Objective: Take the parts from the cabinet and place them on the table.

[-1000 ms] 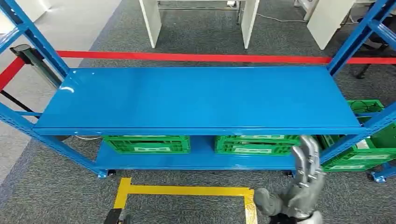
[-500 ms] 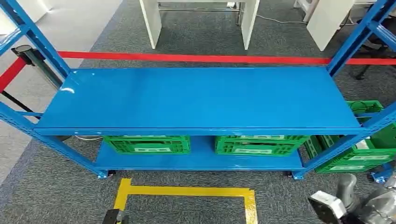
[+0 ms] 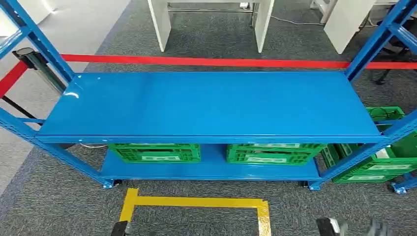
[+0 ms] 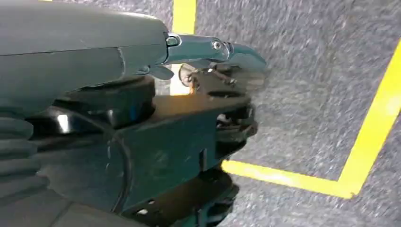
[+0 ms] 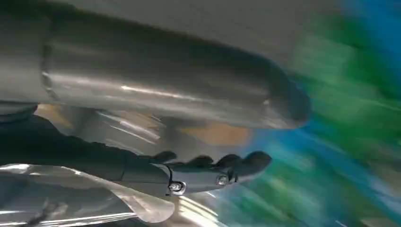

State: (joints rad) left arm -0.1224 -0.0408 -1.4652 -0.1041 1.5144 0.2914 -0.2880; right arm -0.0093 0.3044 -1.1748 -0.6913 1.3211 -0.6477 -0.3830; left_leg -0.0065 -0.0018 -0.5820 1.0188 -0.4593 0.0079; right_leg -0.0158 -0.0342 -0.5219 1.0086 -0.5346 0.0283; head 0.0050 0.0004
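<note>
The right hand (image 5: pixel 156 118) has dropped away from the crates (image 3: pixel 270 153) on the rack's (image 3: pixel 211 105) lower shelf. A second ago it stood raised in front of the right crate; now just a sliver of that arm shows at the bottom edge of the head view, with the crates ahead of and above the hand.

In the blurred right wrist view, clear film (image 5: pixel 71 203) lies along the fingers (image 5: pixel 213 175), with something tan between thumb and fingers. This may be a bagged part, but I cannot tell whether the hand grips it.

The left hand (image 4: pixel 189 94) hangs over the floor, thumb spread, holding a dark, boxy mechanical part.

If a part is in the right hand too, the pick is done and the carry to the desk comes next. Otherwise the other parts are presumably in the crates.
</note>
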